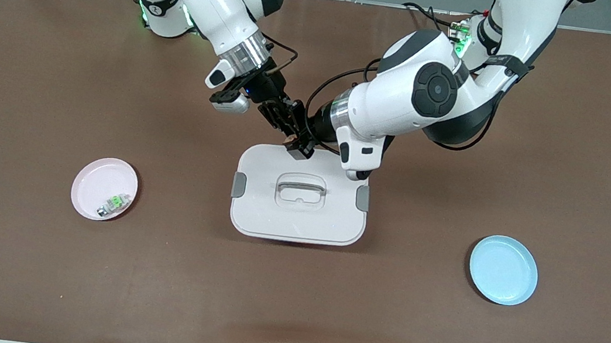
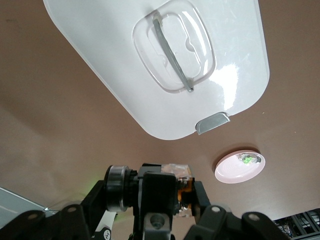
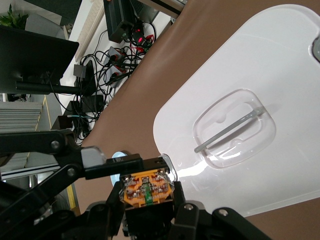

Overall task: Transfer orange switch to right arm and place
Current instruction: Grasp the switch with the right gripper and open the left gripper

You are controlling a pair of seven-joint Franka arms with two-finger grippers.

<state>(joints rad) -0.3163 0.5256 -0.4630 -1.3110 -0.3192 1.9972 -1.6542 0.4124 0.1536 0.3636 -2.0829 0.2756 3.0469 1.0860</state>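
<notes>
The orange switch (image 1: 291, 129) is held in the air between both grippers, over the edge of the white lid (image 1: 297, 218) that lies toward the robots' bases. In the right wrist view its orange end face with a green strip (image 3: 148, 189) sits between my right gripper's (image 3: 147, 207) fingers, which are shut on its black body. In the left wrist view its orange part (image 2: 184, 189) sits between my left gripper's (image 2: 181, 197) fingers, which also look shut on it. In the front view my right gripper (image 1: 284, 118) and left gripper (image 1: 299, 140) meet tip to tip.
The white lid with a grey handle (image 1: 302, 186) lies mid-table. A pink plate (image 1: 95, 179) toward the right arm's end holds a small green-and-clear part (image 1: 113, 204). An empty blue plate (image 1: 503, 269) lies toward the left arm's end.
</notes>
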